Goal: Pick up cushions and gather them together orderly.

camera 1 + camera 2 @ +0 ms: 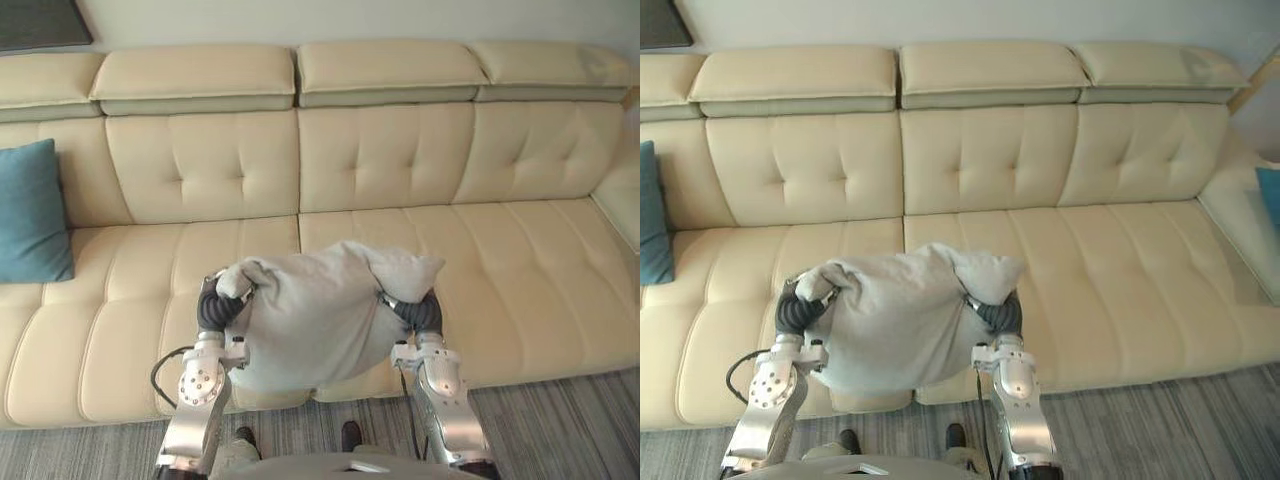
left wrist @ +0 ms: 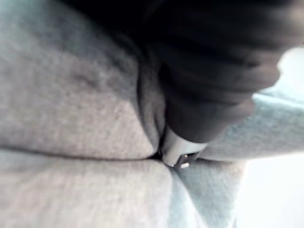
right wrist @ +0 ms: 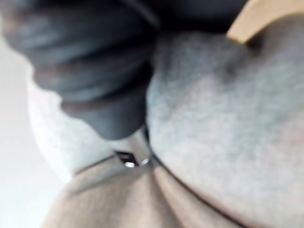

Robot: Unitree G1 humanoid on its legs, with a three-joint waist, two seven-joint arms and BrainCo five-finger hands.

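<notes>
Currently the grey cushion sits between both hands over the front of the cream sofa.
Left hand is at the cushion's upper left corner and right hand is on its right side. Both dark ribbed covers are pushed into the fabric, which bunches up around them. Both are sunk in the fabric, so can't tell for either hand whether it grips or just presses. The wrist views show grey fabric bulging against the covers. The cushion's lower part ends just short of the seat's front edge; can't tell if it touches the seat. A teal cushion leans upright on the backrest at the sofa's far left, well apart. A second teal cushion peeks in at the sofa's right corner section.
</notes>
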